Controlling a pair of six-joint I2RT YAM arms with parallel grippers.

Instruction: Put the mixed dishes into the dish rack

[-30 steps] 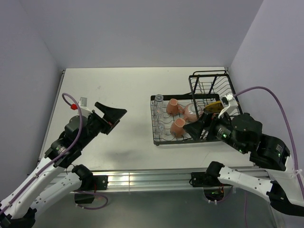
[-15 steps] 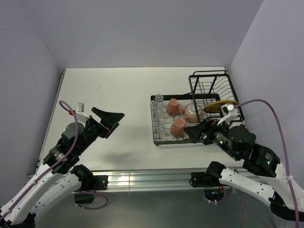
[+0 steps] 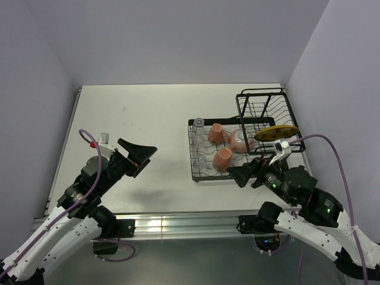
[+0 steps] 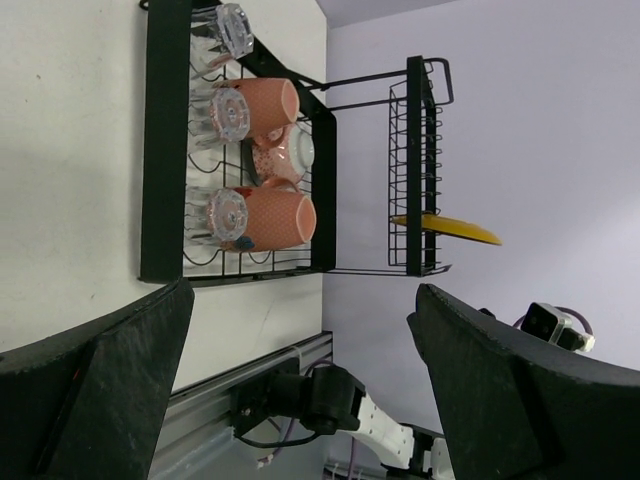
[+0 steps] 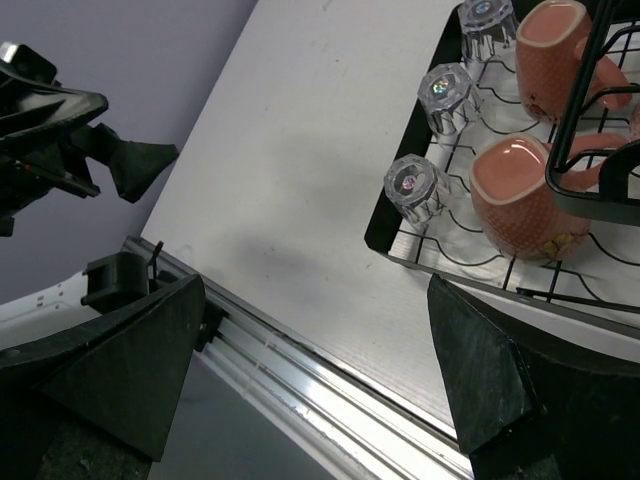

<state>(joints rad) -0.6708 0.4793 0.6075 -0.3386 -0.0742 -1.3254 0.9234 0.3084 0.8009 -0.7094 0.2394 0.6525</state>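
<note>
Pale grey table (image 3: 136,113), boxed in by lilac walls (image 3: 178,35). At centre right stands the dish rack (image 3: 192,151), long axis left to right: low tray left, tall basket right. In the tray, three upturned glasses (image 3: 199,142) in a column, two mugs (image 3: 223,159) mouth down, and the bowl (image 3: 238,141). Yellow plate (image 3: 276,132) on edge in the basket. Lower in frame, left gripper (image 3: 141,153) and right gripper (image 3: 240,175), each spread wide and empty.

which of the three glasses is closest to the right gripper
The glass at the near corner of the tray, beside the nearer mug; the other two stand farther back.
</note>
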